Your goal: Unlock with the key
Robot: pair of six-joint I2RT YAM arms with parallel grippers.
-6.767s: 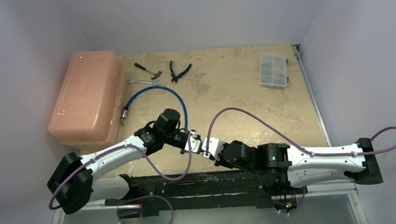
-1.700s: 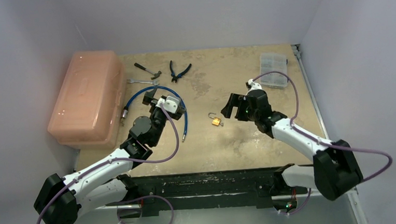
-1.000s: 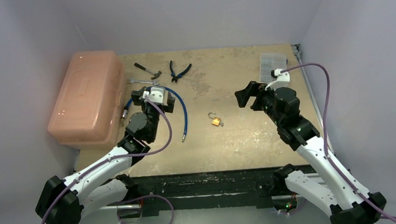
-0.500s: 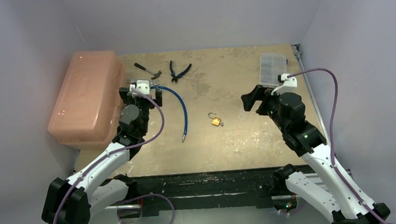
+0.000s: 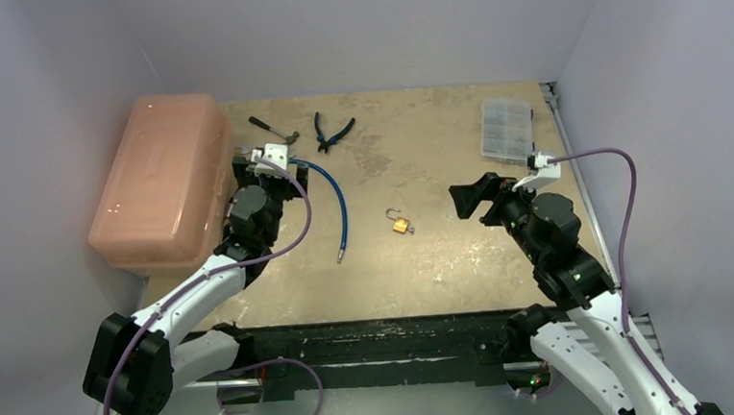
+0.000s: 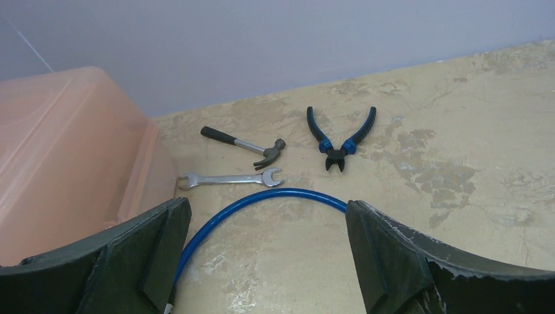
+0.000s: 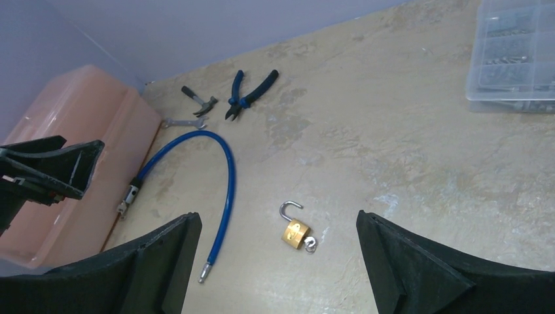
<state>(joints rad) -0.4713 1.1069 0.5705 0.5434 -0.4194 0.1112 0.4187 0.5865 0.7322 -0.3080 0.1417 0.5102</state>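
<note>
table [image 5: 443, 261]: tan, mottled surface; carries everything below.
padlock [image 7: 296, 233]: small brass body, flat near the middle of the table, a little toward the right edge; silver shackle points to the far edge, seemingly with one leg free of the body.
key [image 7: 310, 244]: tiny silvery piece touching the padlock's lower corner, on the near side; too small to tell whether seated in the keyhole.
box [image 5: 159, 182]: peach, translucent, along the left edge.
cable [image 7: 230, 176]: blue, arcs from beside the box toward the near edge, ends in a metal tip.
hammer [image 6: 243, 145], wrench [image 6: 229, 178], pliers [image 6: 341, 139]: toward the far left corner, beyond the cable; wrench just beside the box, pliers' handles spread.
organizer [image 5: 508, 130]: clear compartment case at the far right corner.
left gripper [image 6: 265, 212]: jaws spread wide, nothing between them; hangs above the cable's bend, just beside the box, facing the far edge.
right gripper [image 5: 471, 199]: jaws spread wide, empty; hangs over the right half of the table, facing the padlock, well apart from it.
</note>
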